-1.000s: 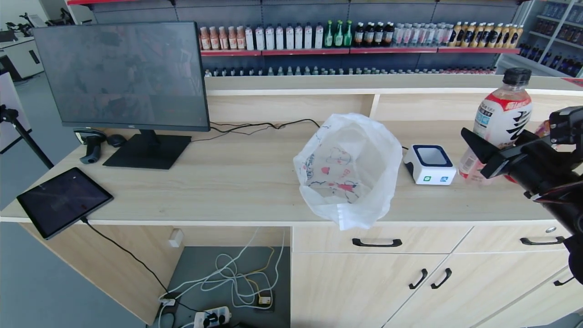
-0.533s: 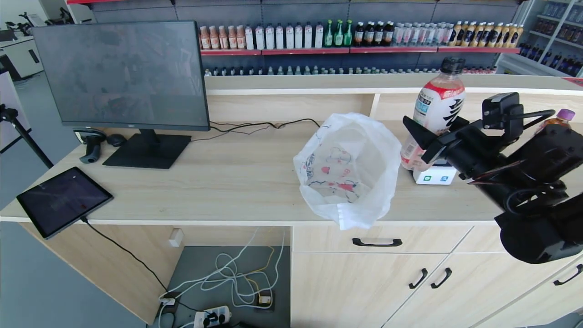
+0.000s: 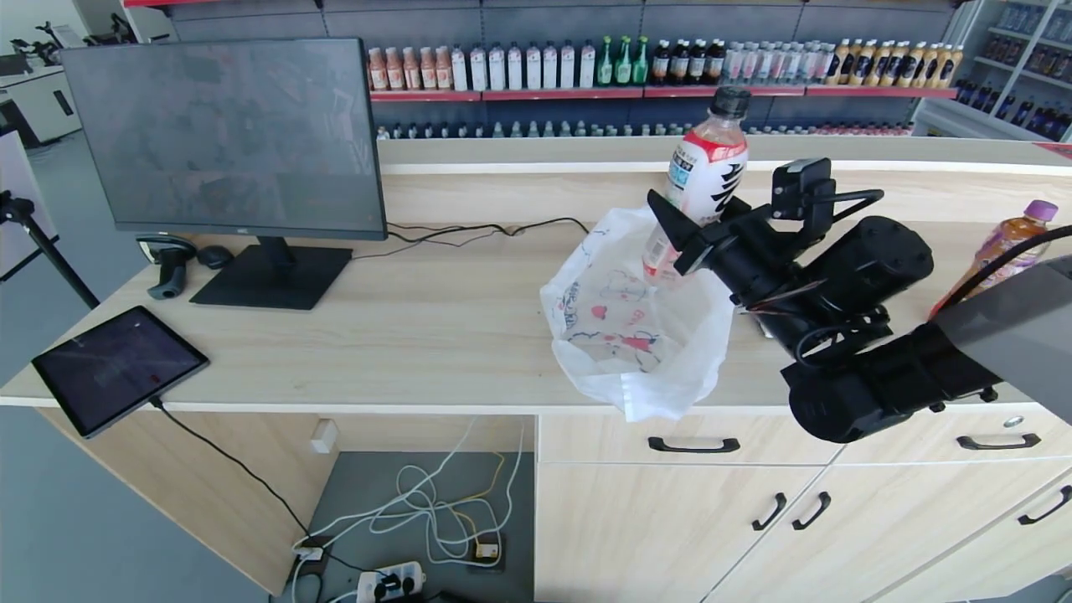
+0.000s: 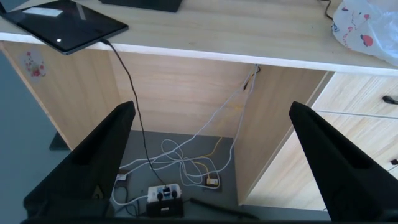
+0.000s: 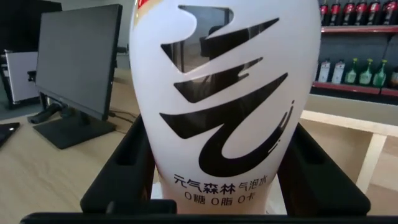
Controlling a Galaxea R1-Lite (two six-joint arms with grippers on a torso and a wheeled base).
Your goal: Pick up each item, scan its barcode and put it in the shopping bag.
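- White plastic shopping bag (image 3: 645, 335), printed in red and blue, lies on the wooden counter (image 3: 419, 327) with its mouth gaping upward; only its own printed wall can be made out inside
- Right gripper (image 3: 699, 226) pinches the drink bottle (image 3: 702, 180) at mid-body, one finger on each side of the white label
- Bottle stands nearly upright with its black cap at 12 o'clock; its pinkish base hangs at the bag's upper rim, and whether it dips inside cannot be told
- Left gripper (image 4: 211, 106) hangs in front of the counter edge, fingers spread wide with nothing between them
- Purple-capped bottle (image 3: 1001, 251) of orange drink stands at the bag's 3 o'clock, well apart
- Monitor (image 3: 226, 138) sits at the bag's 10 o'clock, tablet (image 3: 117, 368) at 8 o'clock
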